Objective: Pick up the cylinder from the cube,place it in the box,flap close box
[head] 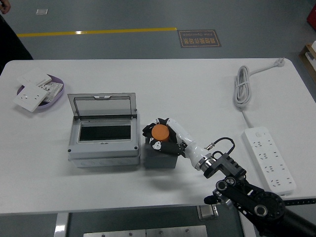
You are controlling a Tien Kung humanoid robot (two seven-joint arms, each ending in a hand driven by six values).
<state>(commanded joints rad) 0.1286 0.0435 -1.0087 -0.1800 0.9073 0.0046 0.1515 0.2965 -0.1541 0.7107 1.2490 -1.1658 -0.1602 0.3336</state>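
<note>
An orange cylinder [160, 132] stands on a dark grey cube [160, 155] in the middle of the white table. My right hand [159, 134] reaches in from the lower right, and its black-and-white fingers [150, 128] are curled around the cylinder, which still rests on the cube. To the left of the cube stands a grey box [102, 150] with its clear flap lid [102, 106] tipped up and open; its inside looks dark and empty. My left arm is out of view.
A purple dish [57, 96] with white switch plates sits at the far left. A white power strip [269, 159] and its coiled cable [242, 86] lie at the right. A person's bare hand and dark trousers show at the top left corner.
</note>
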